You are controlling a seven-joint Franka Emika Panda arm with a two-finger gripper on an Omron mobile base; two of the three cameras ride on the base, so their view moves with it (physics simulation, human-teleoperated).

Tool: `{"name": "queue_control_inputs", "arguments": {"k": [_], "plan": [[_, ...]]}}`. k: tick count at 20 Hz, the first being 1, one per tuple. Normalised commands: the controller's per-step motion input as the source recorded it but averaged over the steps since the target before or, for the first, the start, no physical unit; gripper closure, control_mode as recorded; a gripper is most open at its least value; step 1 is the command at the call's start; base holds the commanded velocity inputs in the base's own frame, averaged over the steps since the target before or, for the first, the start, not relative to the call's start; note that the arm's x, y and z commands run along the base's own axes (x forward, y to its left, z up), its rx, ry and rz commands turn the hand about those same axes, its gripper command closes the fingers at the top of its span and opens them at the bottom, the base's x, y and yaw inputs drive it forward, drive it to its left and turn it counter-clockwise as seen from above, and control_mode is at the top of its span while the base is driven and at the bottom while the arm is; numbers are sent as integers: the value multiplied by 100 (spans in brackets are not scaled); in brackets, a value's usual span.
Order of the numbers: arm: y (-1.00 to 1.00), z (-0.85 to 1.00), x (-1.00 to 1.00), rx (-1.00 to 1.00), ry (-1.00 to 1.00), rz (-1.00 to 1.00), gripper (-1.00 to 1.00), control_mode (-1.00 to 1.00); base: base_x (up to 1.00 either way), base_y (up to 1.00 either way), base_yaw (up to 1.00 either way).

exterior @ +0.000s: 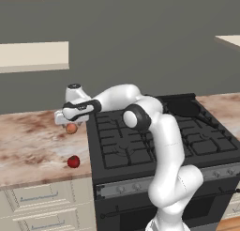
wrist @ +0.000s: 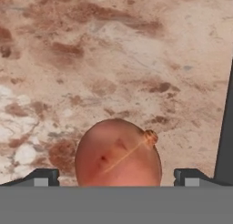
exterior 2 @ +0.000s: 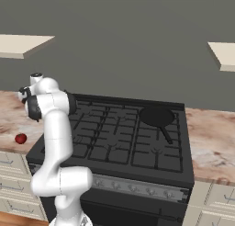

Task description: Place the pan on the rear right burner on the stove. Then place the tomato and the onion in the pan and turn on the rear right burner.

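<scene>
Pan (exterior 2: 156,115) bare on rear right burner (exterior 2: 158,111)

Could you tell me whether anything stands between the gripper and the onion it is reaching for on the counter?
Nothing visible does. In the hand view the onion sits between the two fingertips, over bare counter. The gripper hangs right above it, left of the stove.

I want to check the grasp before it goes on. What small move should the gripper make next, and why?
Probably lower a little further, so the fingers come down around the onion. In the hand view the gripper is open, one tip on each side of the onion, which lies on the counter left of the stove. The pan already sits on the rear right burner; the tomato waits.
</scene>
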Motion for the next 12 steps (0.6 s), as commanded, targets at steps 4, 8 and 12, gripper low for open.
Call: {"name": "queue_control_inputs", "arguments": {"k": [4, 8, 12], "plan": [[1, -22, 6, 0, 0, 0, -100, -100, 0, 0, 0], [1, -25, 2, 0, 0, 0, -100, -100, 0, 0, 0], [3, -2, 0, 0, 0, 0, -100, -100, 0, 0, 0]]}}
